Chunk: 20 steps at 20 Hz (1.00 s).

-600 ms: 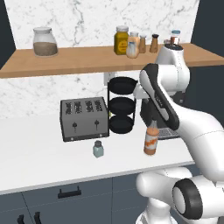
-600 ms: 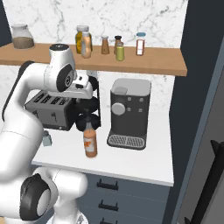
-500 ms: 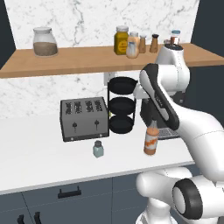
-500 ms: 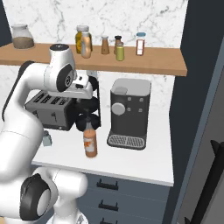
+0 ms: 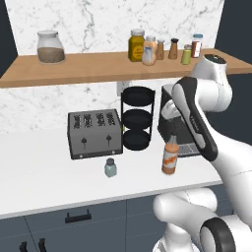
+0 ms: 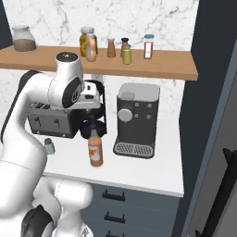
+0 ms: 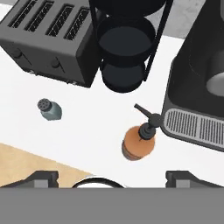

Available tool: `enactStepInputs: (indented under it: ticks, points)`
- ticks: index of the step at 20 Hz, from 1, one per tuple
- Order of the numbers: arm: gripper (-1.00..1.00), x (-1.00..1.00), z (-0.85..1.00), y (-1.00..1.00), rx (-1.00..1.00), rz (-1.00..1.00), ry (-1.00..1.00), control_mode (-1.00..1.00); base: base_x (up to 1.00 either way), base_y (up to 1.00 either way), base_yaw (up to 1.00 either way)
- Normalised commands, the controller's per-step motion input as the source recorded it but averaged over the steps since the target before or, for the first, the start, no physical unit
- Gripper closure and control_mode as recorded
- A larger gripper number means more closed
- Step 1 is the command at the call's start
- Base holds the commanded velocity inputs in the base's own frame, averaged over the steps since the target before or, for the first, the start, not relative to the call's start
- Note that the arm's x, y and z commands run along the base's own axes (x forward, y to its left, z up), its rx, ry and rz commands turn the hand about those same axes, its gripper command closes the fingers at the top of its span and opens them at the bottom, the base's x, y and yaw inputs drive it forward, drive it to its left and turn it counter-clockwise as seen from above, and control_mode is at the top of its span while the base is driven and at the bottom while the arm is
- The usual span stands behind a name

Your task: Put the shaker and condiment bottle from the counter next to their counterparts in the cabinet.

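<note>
Nearest the robot, on the front part of the counter (image 5: pixel 44 182), stand the two things to be moved: the shaker (image 5: pixel 110 168) in front of the toaster (image 5: pixel 94 133), and to its right the condiment bottle (image 5: pixel 170 154), just ahead of the coffee machine's drip tray. Neither is held. The gripper (image 7: pixel 112 177) hangs above the bottle with its fingers (image 7: pixel 41 177) spread wide and nothing between them.

Seen from the hand, the bottle sits almost straight below and a little forward of the gap between the fingertips, its dark pour tip pointing away from the coffee machine (image 6: pixel 135 119). Its long axis is upright, so it points nearly along the hand's line of sight. The shaker lies well off to one side of that line, near the toaster's corner. The bottle therefore looks the readier target: a short descent should bring the fingers to either side of its body, though the slim neck and the closeness of the drip tray leave little room for error.

Behind these stands the black three-tier rack (image 5: pixel 137 118). Farthest and highest, the cabinet (image 5: pixel 74 69) carries the counterparts (image 5: pixel 165 49) toward its right end.
</note>
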Motion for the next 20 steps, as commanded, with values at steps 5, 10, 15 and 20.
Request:
enactStepInputs:
  ticks: [5, 10, 15, 20]
  points:
    - [-1.00, -0.15, -0.39, -0.16, 0.03, 0.24, -0.02, -1.00, 0.00, 0.00, 0.00]
    - [-1.00, -0.44, -0.30, -0.64, 0.08, 0.14, -0.25, -1.00, 0.00, 0.00, 0.00]
    - [-1.00, -0.27, -0.40, -0.30, 0.09, 0.07, -0.12, -1.00, 0.00, 0.00, 0.00]
    - [-1.00, 0.03, -0.17, 0.00, 0.05, 0.10, -0.10, -1.00, 0.00, 0.00, 0.00]
